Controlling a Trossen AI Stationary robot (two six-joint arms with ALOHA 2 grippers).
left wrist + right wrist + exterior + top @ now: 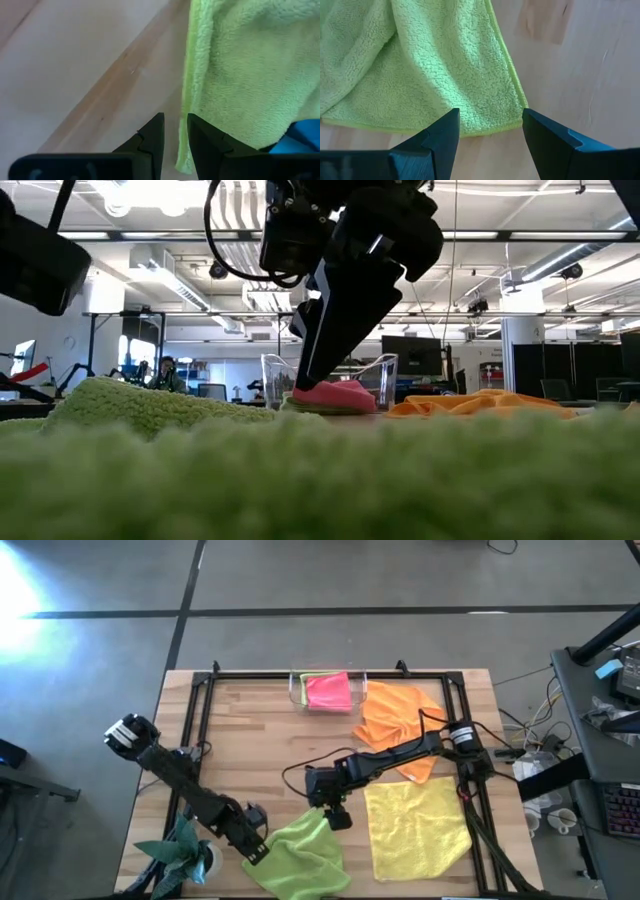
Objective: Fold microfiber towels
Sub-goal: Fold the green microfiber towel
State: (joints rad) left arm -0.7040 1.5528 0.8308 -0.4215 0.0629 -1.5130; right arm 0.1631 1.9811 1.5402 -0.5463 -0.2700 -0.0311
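Note:
A lime green towel [300, 855] lies rumpled at the table's near edge. My left gripper [258, 850] is low at the towel's left edge. Its fingers stand a narrow gap apart [175, 135], and the towel's hem [184, 125] runs into that gap with bare wood beside it. My right gripper [337, 815] is part open just above the towel's far corner [517, 117], with one finger on each side of the corner. A yellow towel [415, 825] lies flat on the right. An orange towel [400, 715] lies crumpled at the far right. A pink towel [328, 690] lies folded on a green one in the clear tray.
The clear tray [296, 688] stands at the table's far middle. A black frame [200, 710] runs around the tabletop. A teal leafy thing [185, 845] stands at the near left corner. Bare wood [260, 740] lies open in the middle and left.

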